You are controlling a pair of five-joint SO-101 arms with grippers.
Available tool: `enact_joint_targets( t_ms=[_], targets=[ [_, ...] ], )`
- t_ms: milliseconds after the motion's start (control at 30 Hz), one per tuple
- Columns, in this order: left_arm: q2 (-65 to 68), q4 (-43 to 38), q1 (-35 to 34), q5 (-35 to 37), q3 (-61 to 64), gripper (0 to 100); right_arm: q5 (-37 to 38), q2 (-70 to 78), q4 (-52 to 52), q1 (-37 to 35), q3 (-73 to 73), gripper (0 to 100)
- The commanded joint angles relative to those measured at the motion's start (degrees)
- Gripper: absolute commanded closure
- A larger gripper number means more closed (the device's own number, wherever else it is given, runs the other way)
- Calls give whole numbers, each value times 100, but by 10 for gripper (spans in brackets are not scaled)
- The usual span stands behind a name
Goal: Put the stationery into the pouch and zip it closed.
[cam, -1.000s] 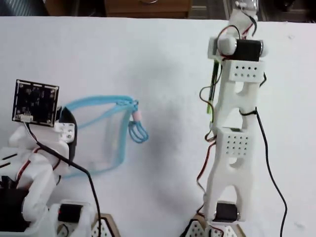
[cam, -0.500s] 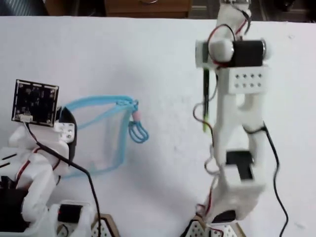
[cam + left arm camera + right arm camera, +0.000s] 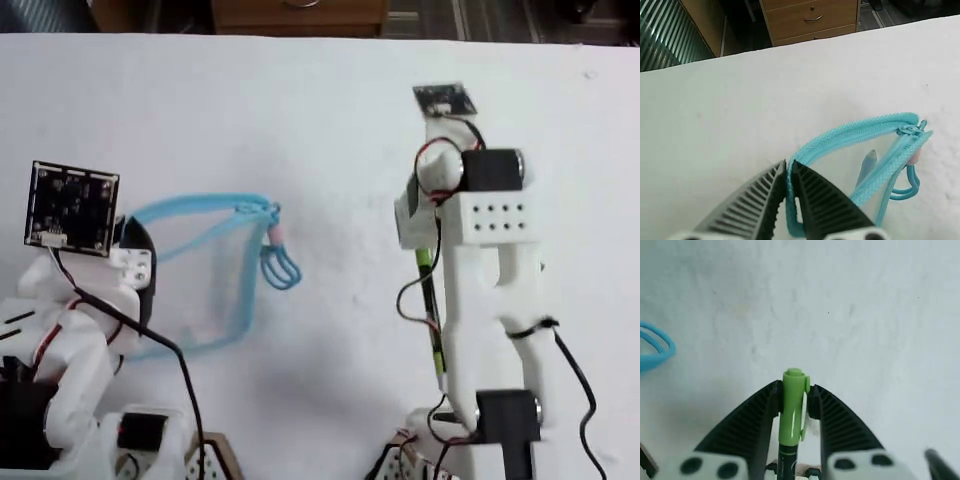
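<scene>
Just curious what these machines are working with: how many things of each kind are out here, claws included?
claws: 2, the left claw and the right claw
pouch: 1
green pen: 1
pale object inside the pouch, unclear what: 1
Total: 5

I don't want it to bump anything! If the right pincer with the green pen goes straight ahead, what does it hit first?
Probably just the bare white table. The right pincer grips the green pen, and the pouch's blue loop lies off to one side.
</scene>
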Motion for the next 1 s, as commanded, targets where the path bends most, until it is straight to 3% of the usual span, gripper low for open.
enact_joint_targets(
  t_ms=[0,133,333,667,967],
  targets=[
    [22,176,-13,-26,237,976,-404,-620,-620,-13,246,981],
    [22,176,-13,-26,237,976,-712,-1429,-1481,-286,712,981],
    [22,176,-13,-26,237,976,-1310,-3204,-2993,-1253,1785,981],
    [22,185,-13,-26,237,976,-1521,-6018,-7626,-2422,3358,981],
    [22,176,-13,-26,237,976,-2101,-4787,-7873,-2563,1776,981]
  ],
)
